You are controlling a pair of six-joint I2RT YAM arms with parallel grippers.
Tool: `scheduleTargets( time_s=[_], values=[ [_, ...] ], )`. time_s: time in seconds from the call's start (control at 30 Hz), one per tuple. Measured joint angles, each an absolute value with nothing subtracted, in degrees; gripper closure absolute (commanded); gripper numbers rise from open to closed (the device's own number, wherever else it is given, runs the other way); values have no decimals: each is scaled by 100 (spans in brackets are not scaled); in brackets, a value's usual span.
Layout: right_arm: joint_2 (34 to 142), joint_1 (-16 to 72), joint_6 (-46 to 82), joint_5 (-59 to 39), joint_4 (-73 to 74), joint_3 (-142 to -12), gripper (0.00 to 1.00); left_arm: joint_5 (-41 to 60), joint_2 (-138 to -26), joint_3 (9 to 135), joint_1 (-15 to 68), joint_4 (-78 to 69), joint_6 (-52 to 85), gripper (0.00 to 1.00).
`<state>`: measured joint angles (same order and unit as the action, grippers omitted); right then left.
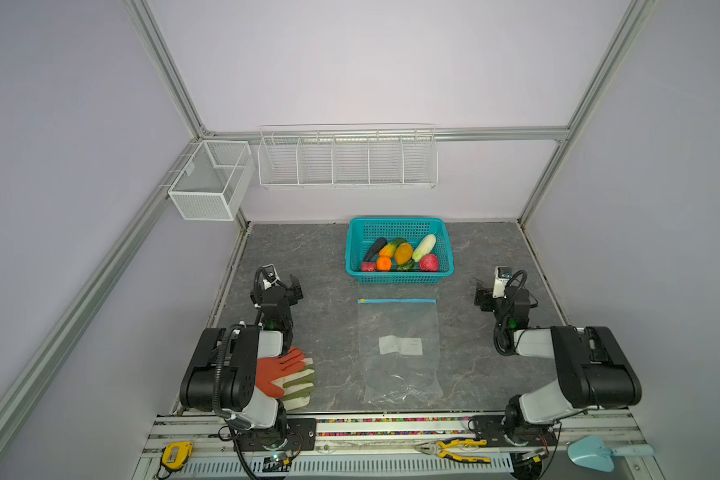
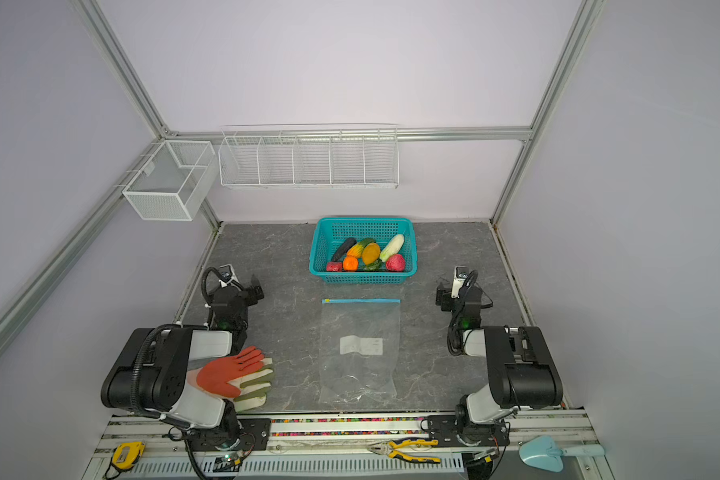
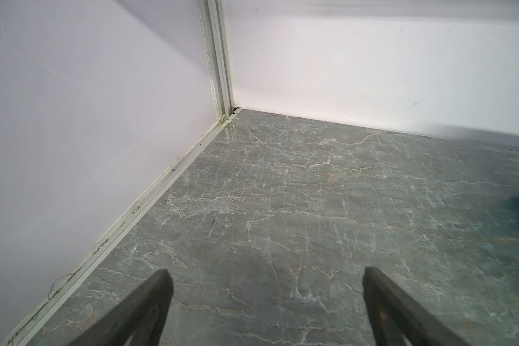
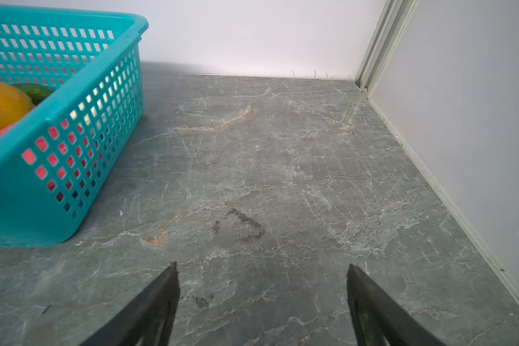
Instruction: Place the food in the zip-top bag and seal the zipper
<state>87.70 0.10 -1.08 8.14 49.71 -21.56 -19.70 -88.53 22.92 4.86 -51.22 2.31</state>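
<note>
Black left claw (image 3: 265,271), right claw (image 4: 262,264): agape

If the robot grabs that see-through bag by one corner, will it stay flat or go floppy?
Probably floppy: the zip-top bag is thin clear film, crinkled at its near end, so it should sag. Likely very light, since it looks empty. It might slide on the smooth table rather than lift.

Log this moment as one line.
stage: not started | food: in basket | bag: flat on table, empty | zipper: state unclear | left gripper: open, empty | right gripper: open, empty
</note>
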Motion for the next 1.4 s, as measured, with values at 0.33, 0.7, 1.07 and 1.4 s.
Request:
scheduleTargets(
  time_s=[0.33,0.7,1.07,1.4],
  values=[
    [8770,10,-108,812,4974,-2156,12,-1970,-8853,2292,486,-5122,231,1],
    [8770,10,-108,812,4974,-2156,12,-1970,-8853,2292,486,-5122,231,1],
    [8392,200,-185,998,4012,-2447,12,-2147,-8689,2362,554,-4687,213,1],
    [6687,1446,685,1070,1236,-3885,10,-2086,-7028,3785,1518,-2034,609,1]
  ],
)
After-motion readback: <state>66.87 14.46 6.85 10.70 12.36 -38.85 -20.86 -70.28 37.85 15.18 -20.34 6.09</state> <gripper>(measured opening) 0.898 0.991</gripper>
